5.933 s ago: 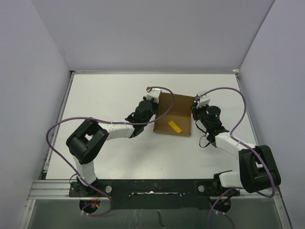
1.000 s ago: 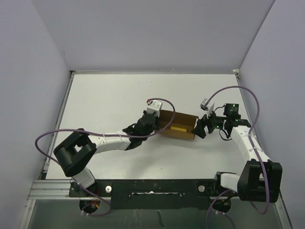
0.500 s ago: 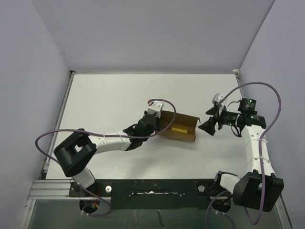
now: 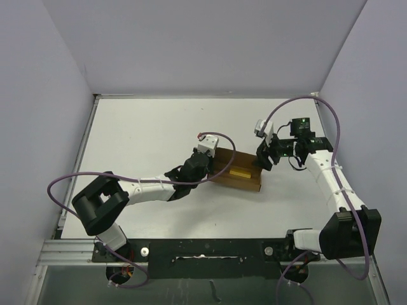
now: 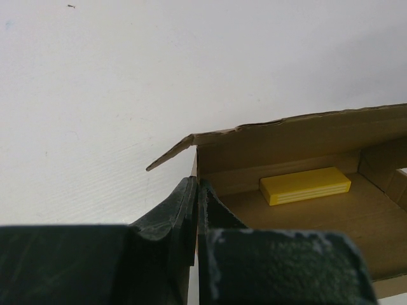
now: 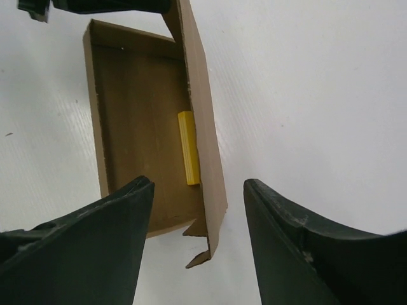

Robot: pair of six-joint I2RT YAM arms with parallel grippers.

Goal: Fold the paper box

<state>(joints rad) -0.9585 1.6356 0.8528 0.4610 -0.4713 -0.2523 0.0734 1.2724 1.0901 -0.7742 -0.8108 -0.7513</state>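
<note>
Brown cardboard paper box [image 6: 137, 121] holds a yellow bar [image 6: 189, 149]; left gripper [image 5: 194, 197] pinches its end wall, right gripper [image 6: 198, 190] spread open above

Left arm: your left arm [image 4: 146, 185] lies low, stretched from its base at the desk's [image 4: 146, 127] near edge toward the middle, elbow out by the left edge.
Left gripper: your left gripper [image 4: 212, 166] has its fingers [image 5: 172, 216] pressed together, pinching the left wall of the paper box [image 5: 286, 140].
Right arm: your right arm [image 4: 331, 184] climbs from its base at the near right corner along the right edge, then bends left.
Right wrist: turned toward the desk's middle, tilted downward.
Right gripper: your right gripper [image 4: 262, 159] has its fingers [image 6: 95, 241] spread apart, gripping nothing.
</note>
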